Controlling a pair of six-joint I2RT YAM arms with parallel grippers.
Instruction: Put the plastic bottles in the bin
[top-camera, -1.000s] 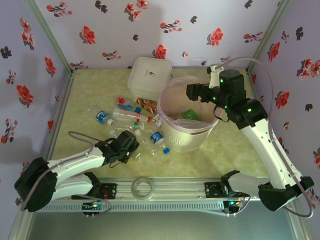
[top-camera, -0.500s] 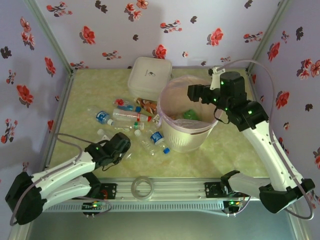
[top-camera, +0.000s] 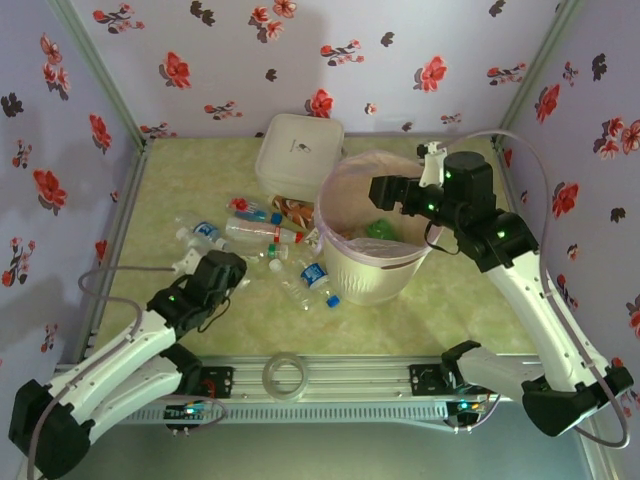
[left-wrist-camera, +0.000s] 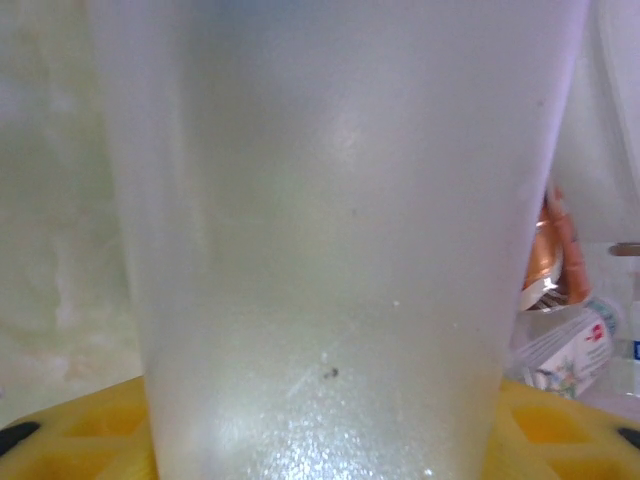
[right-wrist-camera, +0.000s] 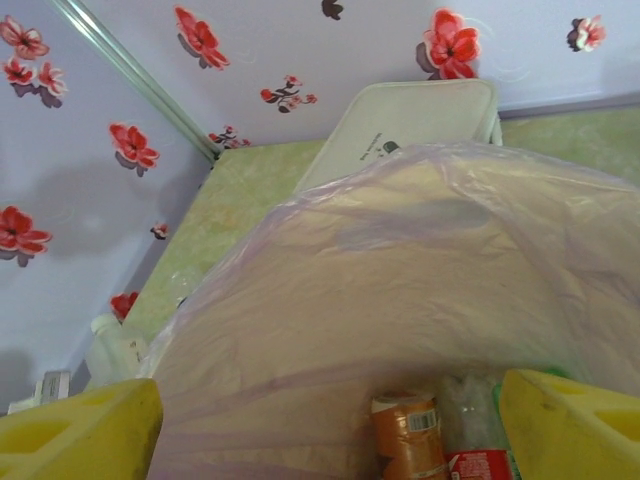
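A translucent whitish plastic bottle (left-wrist-camera: 330, 220) stands close between the yellow fingers (left-wrist-camera: 80, 435) of my left gripper (left-wrist-camera: 320, 435), which is shut on it. From above, that left gripper (top-camera: 198, 270) is left of the bottle pile, with the bottle's white end (top-camera: 184, 265) sticking out. Several plastic bottles (top-camera: 262, 232) lie on the table left of the bin (top-camera: 375, 280). My right gripper (top-camera: 385, 190) hangs open over the bin's mouth with nothing between its fingers. Inside the pink-lined bin (right-wrist-camera: 380, 280) lie an orange-labelled bottle (right-wrist-camera: 408, 435), a red-labelled one (right-wrist-camera: 480, 465) and a green bottle (top-camera: 380, 229).
A square white lidded box (top-camera: 298, 150) stands behind the pile, touching the bin's far left side, and is visible as the same box (right-wrist-camera: 410, 130) beyond the rim. A clear tape ring (top-camera: 284, 375) lies on the near rail. Flowered walls close three sides.
My left arm has drawn back to the left and away from the pile, carrying the whitish bottle, jaws narrowing on it. The right gripper has edged slightly left above the bin.
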